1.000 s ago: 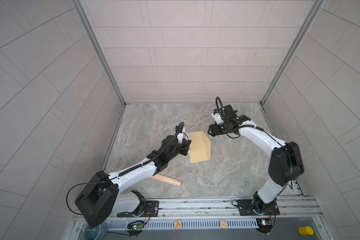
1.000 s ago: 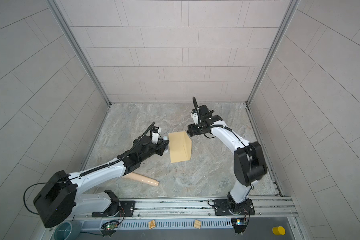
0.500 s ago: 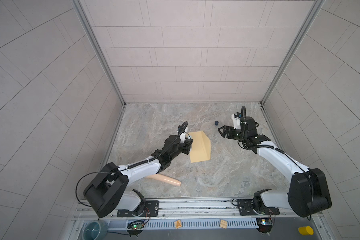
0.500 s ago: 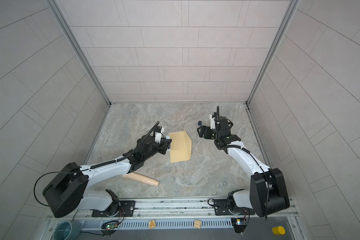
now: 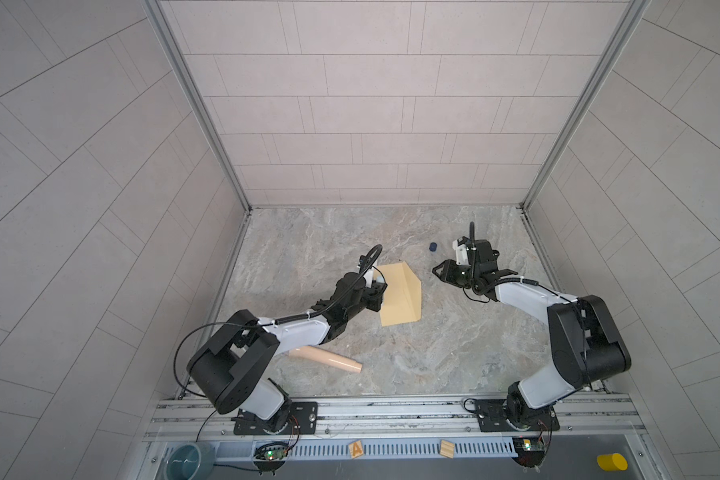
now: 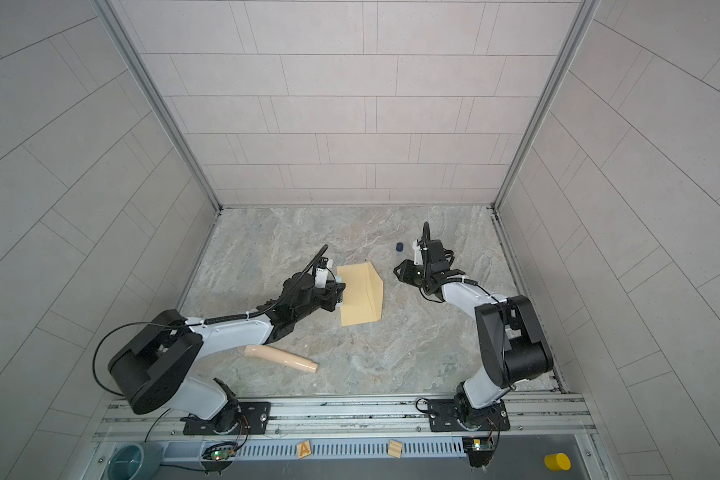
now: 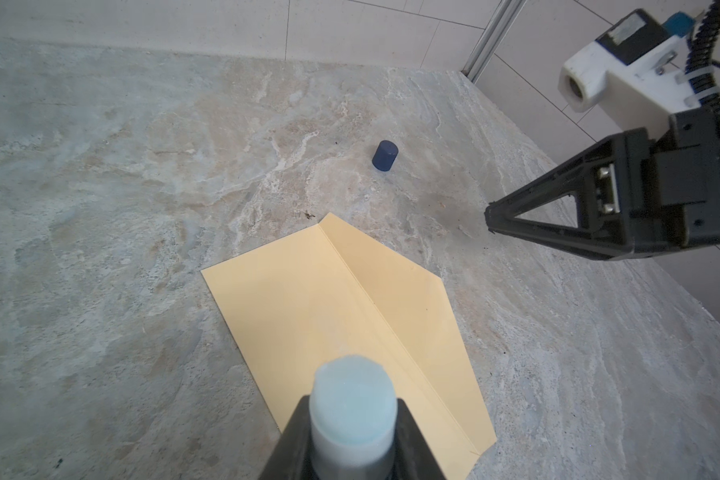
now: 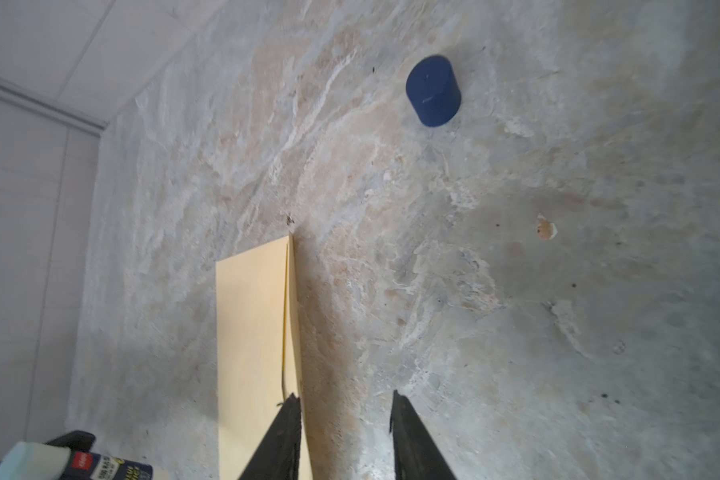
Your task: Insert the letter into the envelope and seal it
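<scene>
Envelope: the envelope (image 5: 395, 299) lies on the bench (image 5: 453, 353) near the middle. In both top views its long axis runs 12 to 6 o'clock, and the flap is open on its 3 o'clock side.
Letter: no white sheet shows in any view. It is probably already inside the envelope, but that is hidden.
Left end effector: the left end effector (image 7: 352, 419) is clamped on an uncapped glue stick (image 7: 352, 395). It sits at the envelope's 9 o'clock edge, and this is the nearer arm.
Right end effector: the right end effector (image 8: 343, 399) has its fingers a little apart and holds nothing. The envelope is at its 9 o'clock, near but not touching.
Cap: the blue cap (image 5: 433, 247) stands on the bench at 12 o'clock from the right end effector.
Next move, judged: glue goes along the flap, so the stick must cross toward 3 o'clock. Then 1 arm folds the flap shut.
</scene>
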Controlling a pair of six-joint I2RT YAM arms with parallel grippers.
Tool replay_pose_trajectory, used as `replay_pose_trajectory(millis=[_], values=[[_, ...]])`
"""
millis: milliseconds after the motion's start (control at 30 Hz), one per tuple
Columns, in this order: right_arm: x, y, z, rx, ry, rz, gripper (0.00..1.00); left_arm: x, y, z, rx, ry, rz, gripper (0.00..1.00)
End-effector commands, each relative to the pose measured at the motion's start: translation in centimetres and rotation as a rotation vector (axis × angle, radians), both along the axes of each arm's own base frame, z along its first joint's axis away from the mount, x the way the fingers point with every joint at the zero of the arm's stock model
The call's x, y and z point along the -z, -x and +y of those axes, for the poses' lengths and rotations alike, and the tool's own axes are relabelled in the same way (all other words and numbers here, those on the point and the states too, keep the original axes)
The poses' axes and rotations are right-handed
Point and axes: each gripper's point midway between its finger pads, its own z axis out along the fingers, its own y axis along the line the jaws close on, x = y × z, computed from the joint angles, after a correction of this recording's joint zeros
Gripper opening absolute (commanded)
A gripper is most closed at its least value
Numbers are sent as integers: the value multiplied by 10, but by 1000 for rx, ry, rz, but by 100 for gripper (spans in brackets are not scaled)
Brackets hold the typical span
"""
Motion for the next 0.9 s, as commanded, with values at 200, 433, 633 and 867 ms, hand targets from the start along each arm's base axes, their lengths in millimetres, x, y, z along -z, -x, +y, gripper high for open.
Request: replay_pose_trajectory(millis=[200, 433, 633, 867], values=[[13, -13, 16, -5, -106, 38, 12, 14, -7, 0, -26, 26, 11, 0], [26, -12, 31, -19, -165, 67, 3, 25, -8, 1, -29, 13, 28, 0], [30, -10, 45, -36, -212, 78, 1, 34, -10, 0, -34, 20, 46, 0], [28, -7, 60, -68, -250, 78, 0, 43, -11, -2, -35, 26, 66, 0]])
